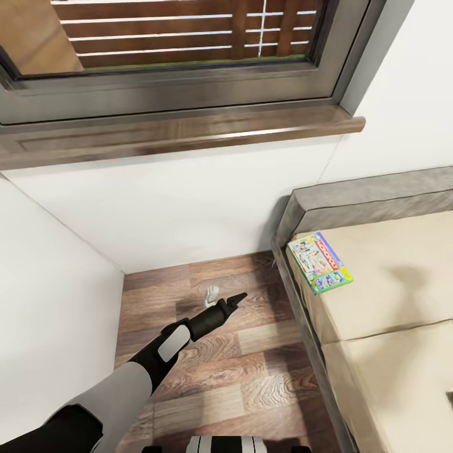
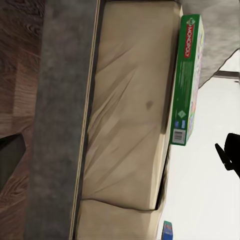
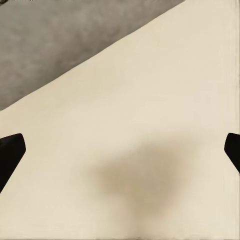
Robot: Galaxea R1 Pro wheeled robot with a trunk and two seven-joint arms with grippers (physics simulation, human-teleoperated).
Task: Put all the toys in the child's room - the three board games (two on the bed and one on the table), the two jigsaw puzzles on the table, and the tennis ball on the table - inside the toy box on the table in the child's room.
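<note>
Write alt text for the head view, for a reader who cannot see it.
A Monopoly board game lies at the corner of a cream bed by the grey headboard. The robot's left arm reaches over the wooden floor beside it, fingers pointing toward the bed, beneath a window.

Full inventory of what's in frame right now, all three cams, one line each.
White-green flat cardboard Monopoly board game box: 1, on the bed's near corner by the headboard.
Small blue box: 1, partly cut off, on the bed, cannot identify.
Beige mattress with grey upholstered frame, the bed: 1, right side.
Brown wood-plank floor: between wall and bed.
White walls: ahead and left.
Grey-framed window with brown wooden sill: 1, top.
Left pincer: black, above the floor, jaw state unclear.
Right pincer: black fingertips apart, over the mattress, empty.
</note>
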